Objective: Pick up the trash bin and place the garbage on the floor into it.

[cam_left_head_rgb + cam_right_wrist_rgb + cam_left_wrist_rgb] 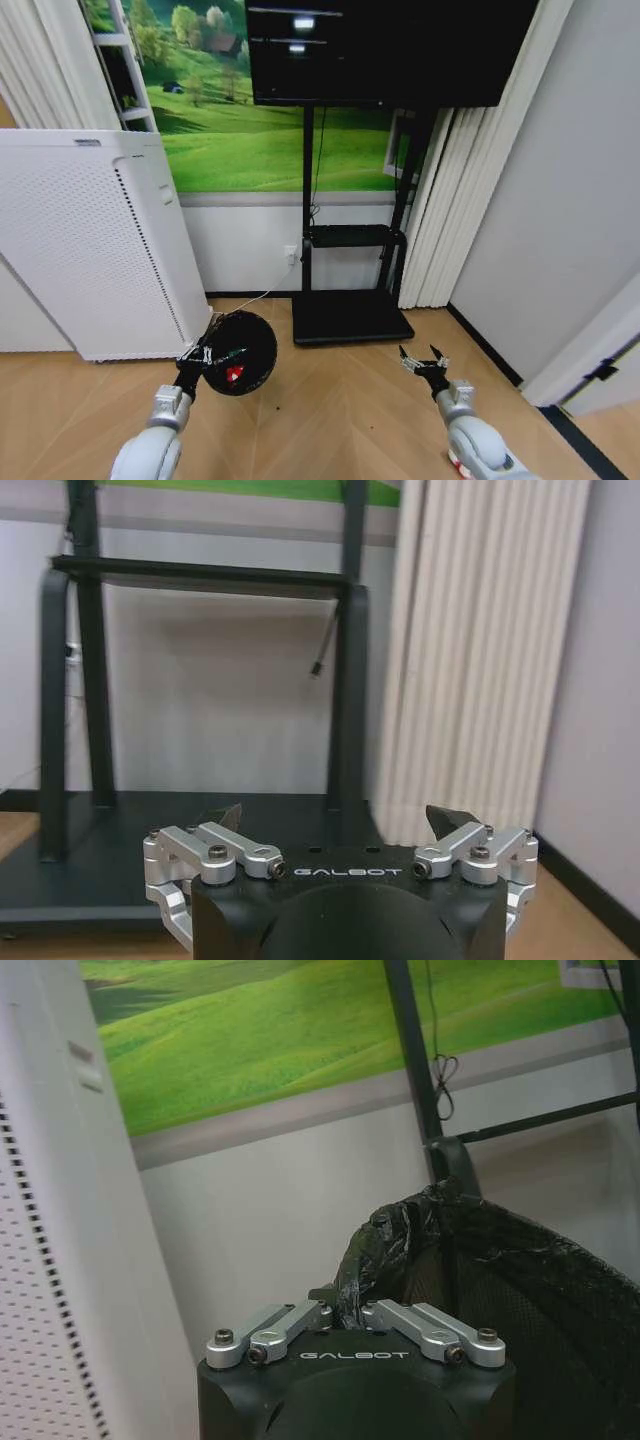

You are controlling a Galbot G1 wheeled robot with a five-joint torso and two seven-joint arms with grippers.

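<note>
Left end effector (pixel 205 352) pinches the trash bin (pixel 240 352) rim, contents unclear; right end effector (pixel 424 362) spread.

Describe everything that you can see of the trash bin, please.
The trash bin is small, round and black, with mesh walls and a crumpled black bag over its rim. The left gripper is shut on the rim and holds it off the floor, tilted with its mouth toward the head camera. Something red and something green lie inside.
</note>
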